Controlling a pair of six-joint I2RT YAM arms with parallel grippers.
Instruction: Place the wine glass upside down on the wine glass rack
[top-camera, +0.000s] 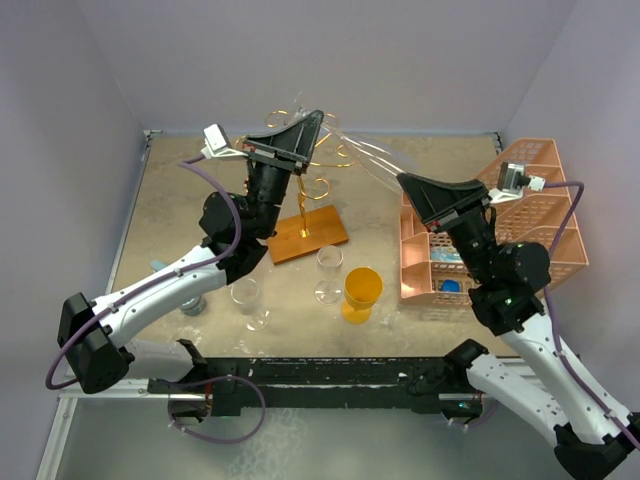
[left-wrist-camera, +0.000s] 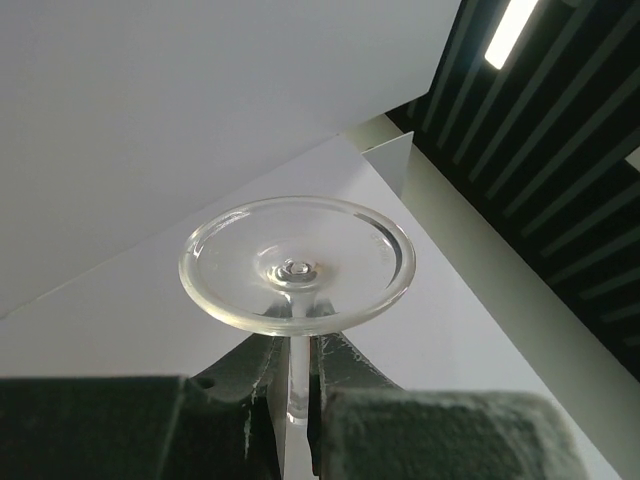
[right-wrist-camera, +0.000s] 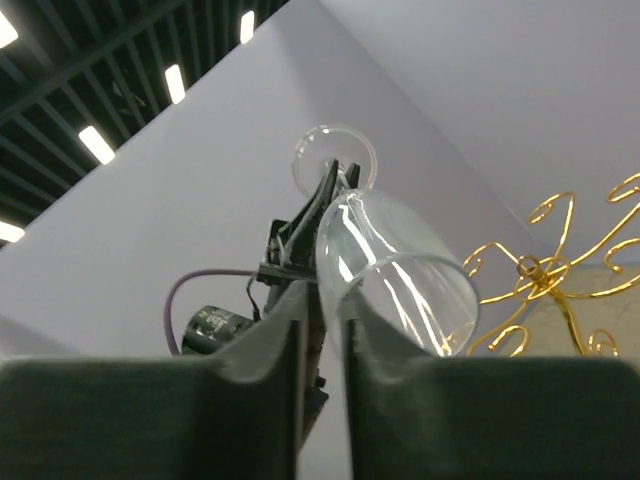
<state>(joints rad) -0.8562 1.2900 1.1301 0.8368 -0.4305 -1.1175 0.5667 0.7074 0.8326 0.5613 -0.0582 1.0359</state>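
Nothing legible anywhere: no text, label, brand name, number or sign readable in the overhead view or in either wrist view.

The wine glass (right-wrist-camera: 380, 250) bridges the air between my left hand (top-camera: 316, 120) and my right hand (top-camera: 408, 184), so nothing passes straight across there. Just beneath it, the gold scrolls of the wine glass rack (top-camera: 308, 215) fan out close under my left hand. The pink organizer (top-camera: 540, 215) fills the counter (top-camera: 180, 210) below my right arm. Nearer me, the left clear glass (top-camera: 248, 300), the middle clear glass (top-camera: 328, 272) and the orange glass (top-camera: 362, 292) stand with narrow gaps between them. I see open counter at the far left and behind the rack, up to the back wall (top-camera: 400, 60).
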